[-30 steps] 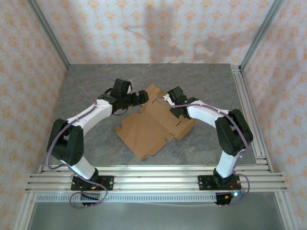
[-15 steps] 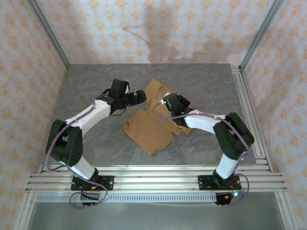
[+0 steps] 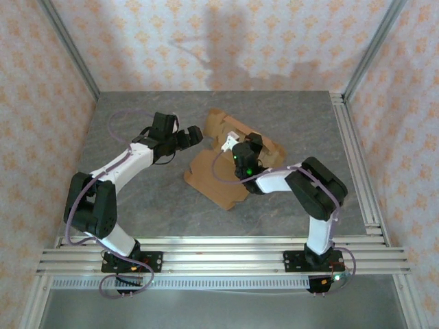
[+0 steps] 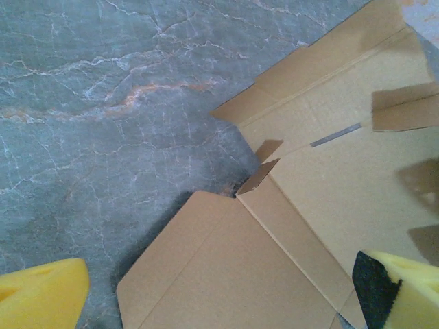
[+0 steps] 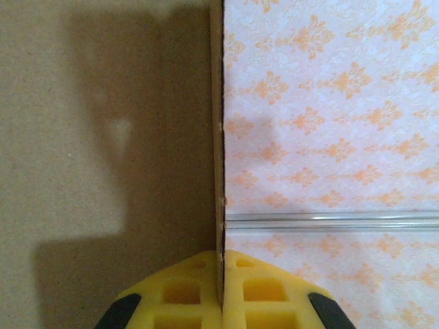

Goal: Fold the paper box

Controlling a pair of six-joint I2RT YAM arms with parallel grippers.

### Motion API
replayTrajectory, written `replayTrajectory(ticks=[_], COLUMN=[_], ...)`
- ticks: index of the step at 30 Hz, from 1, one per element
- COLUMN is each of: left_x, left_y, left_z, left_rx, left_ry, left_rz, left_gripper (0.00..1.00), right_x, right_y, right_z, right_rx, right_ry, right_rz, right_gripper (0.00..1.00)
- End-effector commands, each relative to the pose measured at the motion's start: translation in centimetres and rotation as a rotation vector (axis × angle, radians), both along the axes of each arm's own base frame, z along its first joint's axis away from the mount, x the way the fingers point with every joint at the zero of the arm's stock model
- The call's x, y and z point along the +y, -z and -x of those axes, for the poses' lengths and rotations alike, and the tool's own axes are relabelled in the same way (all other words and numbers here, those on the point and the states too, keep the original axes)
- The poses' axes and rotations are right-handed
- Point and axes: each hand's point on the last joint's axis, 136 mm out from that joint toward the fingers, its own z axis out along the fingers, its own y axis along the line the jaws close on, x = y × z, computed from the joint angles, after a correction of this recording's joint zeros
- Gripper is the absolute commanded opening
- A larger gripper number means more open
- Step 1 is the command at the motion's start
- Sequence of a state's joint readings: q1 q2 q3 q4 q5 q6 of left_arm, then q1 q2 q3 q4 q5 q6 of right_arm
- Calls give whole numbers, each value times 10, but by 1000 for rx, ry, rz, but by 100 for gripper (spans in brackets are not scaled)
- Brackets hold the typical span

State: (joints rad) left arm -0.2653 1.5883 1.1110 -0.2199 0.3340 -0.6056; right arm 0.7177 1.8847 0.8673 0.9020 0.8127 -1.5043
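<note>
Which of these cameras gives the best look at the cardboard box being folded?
The overhead view: it shows nearly all of the cardboard box, a partly folded sheet between the arms. The left wrist view gives a close-up of its creases and flaps. The right wrist view shows one panel edge-on, pinched in the right hand.

Soft, even light; faint blurred shadows
</note>
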Motion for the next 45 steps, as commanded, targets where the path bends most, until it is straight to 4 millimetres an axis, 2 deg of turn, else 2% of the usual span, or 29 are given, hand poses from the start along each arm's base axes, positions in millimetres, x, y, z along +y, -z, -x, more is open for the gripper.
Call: replayTrajectory(ticks=[1,10,14,18,22,25,27,30,35,40,45], left_x=[6,17,22,30,44,47,40,20,3,-21,-49], left_y=[-12,-7,-9,-7,-2,6,19,25,35,41,54], left_z=[-2,-5,-15,-36,-63,-84,-99,-117,-133,-135,-125], left_rx=[-34,-25,-26,-9,11,38,66,71,99,133,189], left_ry=[-17,-37,-60,-88,-134,-125,-87,12,89,194,297], left_rz=[19,28,39,52,84,100,118,180,211,198,188], left_gripper=[100,100,100,100,93,86,81,76,69,67,67], right_x=[0,17,20,19,17,17,18,19,21,24,26], right_y=[-17,-8,-4,-4,-4,-6,-5,-4,-3,0,0], right_z=[3,13,18,22,25,29,31,33,31,29,28], right_rx=[-104,-130,-123,-121,-114,-105,-92,-78,-83,-86,-85], right_ry=[30,-6,-13,-15,-24,-36,-52,-66,-70,-74,-79], right_rz=[26,75,82,82,74,52,42,32,35,41,32], right_gripper=[0,0,0,0,0,0,0,0,0,0,0])
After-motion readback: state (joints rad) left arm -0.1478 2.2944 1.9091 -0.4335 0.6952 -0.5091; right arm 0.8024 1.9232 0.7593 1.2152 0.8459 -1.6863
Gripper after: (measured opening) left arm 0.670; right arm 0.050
